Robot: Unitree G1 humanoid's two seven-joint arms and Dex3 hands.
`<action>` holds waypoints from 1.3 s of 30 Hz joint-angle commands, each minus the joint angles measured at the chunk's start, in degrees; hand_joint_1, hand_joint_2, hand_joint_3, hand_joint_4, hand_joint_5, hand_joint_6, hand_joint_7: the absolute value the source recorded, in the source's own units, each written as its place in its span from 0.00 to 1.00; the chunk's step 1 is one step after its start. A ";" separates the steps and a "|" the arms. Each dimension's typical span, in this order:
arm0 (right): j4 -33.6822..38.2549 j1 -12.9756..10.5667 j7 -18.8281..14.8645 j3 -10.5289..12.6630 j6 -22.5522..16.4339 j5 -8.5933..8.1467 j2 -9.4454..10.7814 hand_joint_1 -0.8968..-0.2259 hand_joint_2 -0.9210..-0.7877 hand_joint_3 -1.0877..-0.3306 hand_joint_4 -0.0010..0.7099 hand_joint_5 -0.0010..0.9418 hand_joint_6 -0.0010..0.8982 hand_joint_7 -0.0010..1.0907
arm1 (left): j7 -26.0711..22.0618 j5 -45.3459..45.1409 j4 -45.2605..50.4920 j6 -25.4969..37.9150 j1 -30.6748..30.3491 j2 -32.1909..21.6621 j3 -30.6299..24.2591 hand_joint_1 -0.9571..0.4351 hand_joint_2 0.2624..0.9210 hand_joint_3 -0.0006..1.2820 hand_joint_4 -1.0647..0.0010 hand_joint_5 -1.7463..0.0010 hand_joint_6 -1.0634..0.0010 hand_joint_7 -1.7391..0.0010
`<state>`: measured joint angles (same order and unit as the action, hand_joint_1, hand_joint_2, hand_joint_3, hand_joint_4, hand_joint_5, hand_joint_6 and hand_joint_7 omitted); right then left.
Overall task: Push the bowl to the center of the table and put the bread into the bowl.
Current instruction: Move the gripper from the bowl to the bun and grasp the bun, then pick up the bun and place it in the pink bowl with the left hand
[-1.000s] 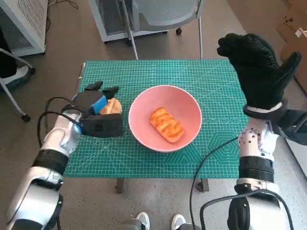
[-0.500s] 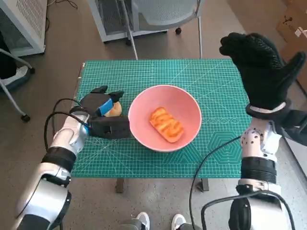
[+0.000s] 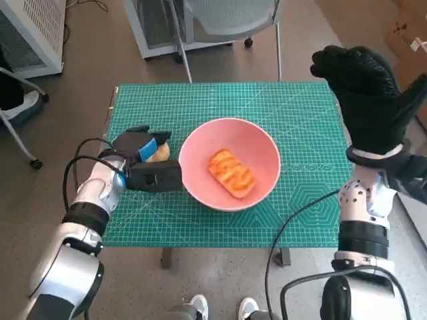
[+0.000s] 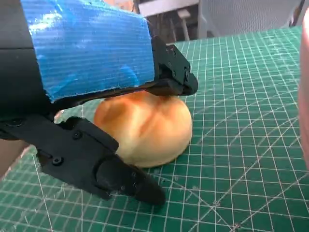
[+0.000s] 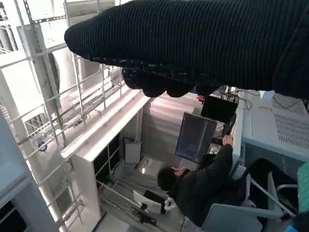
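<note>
a pink bowl (image 3: 230,163) is seen near the middle of the green desk (image 3: 200,100), with a striped piece of bread (image 3: 231,172) inside it. just beside the bowl, a round bread roll (image 4: 145,126) is held on the desk mat by the left hand (image 3: 143,163), with fingers (image 4: 174,72) over it and under its side. the right hand (image 3: 370,93) is raised above the desk's edge, spread wide and holding nothing.
</note>
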<state>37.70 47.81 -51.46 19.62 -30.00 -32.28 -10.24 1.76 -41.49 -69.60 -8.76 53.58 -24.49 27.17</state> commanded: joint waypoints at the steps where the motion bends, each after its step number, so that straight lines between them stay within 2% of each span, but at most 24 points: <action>1: -0.36 -1.81 0.70 -0.27 0.64 0.62 -0.33 0.40 0.00 0.50 0.49 0.00 0.50 0.00 | 1.22 0.33 -1.68 0.05 0.87 0.56 0.33 0.62 0.87 0.01 0.46 0.96 0.40 0.97; 2: -0.46 -1.85 0.76 -0.31 0.66 0.62 -0.32 0.41 0.00 0.50 0.49 0.00 0.50 0.00 | 1.58 0.22 -1.78 0.08 0.84 0.56 0.42 0.74 0.92 0.05 0.45 0.71 0.36 0.96; 5: -0.63 -2.01 0.88 -0.41 0.58 0.64 -0.29 0.41 0.00 0.50 0.49 0.00 0.50 0.00 | 2.96 -0.20 -1.92 -0.09 0.65 0.45 0.80 0.88 0.97 0.09 0.45 0.40 0.28 0.95; 6: -0.64 -2.04 0.89 -0.43 0.53 0.65 -0.29 0.41 0.00 0.50 0.49 0.00 0.50 0.00 | 3.44 -0.34 -1.92 -0.22 0.55 0.39 0.93 0.84 0.98 0.09 0.43 0.38 0.31 0.83; 7: -0.63 -2.08 0.94 -0.46 0.42 0.71 -0.28 0.41 0.00 0.50 0.49 0.00 0.50 0.00 | 4.05 -0.50 -1.93 -0.48 0.43 0.29 1.09 0.78 0.99 0.09 0.41 0.34 0.38 0.65; 8: -0.66 -2.12 0.99 -0.49 0.36 0.75 -0.27 0.41 0.00 0.50 0.49 0.00 0.50 0.00 | 4.42 -0.58 -1.96 -0.67 0.36 0.23 1.20 0.75 0.99 0.09 0.39 0.32 0.41 0.53; 11: -0.59 -2.13 1.02 -0.51 0.28 0.76 -0.30 0.41 0.00 0.50 0.49 0.00 0.50 0.00 | 5.18 -0.94 -2.02 -0.74 0.31 0.00 1.69 0.71 1.00 0.07 0.39 0.32 0.40 0.40; 14: -0.65 -2.20 1.01 -0.46 0.32 0.79 -0.27 0.41 0.00 0.50 0.48 0.00 0.50 0.00 | 5.23 -0.94 -1.99 -0.62 0.35 -0.19 1.96 0.69 1.00 0.06 0.39 0.32 0.39 0.35; 28: -1.03 -2.48 1.49 -0.61 0.68 0.81 0.10 0.41 0.00 0.50 0.48 0.00 0.50 0.00 | 3.70 -0.07 2.58 -0.48 0.83 -3.20 1.08 0.69 1.00 0.06 0.38 0.32 0.40 0.34; 34: -1.29 -2.64 1.64 -0.70 0.87 0.68 0.22 0.41 0.00 0.50 0.49 0.00 0.50 0.00 | 2.29 1.71 11.94 -0.49 -0.84 -6.64 -1.71 0.69 1.00 0.06 0.38 0.32 0.40 0.34; 39: -1.64 -2.82 1.78 -0.83 1.03 0.72 0.27 0.41 0.00 0.51 0.50 0.01 0.51 0.00 | -0.87 3.72 28.96 1.91 -5.31 -10.52 -6.25 0.69 1.00 0.05 0.37 0.34 0.39 0.33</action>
<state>36.12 46.49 -50.24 18.98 -29.73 -31.66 -10.18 3.39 -39.69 -52.53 -8.42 51.70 -31.69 24.18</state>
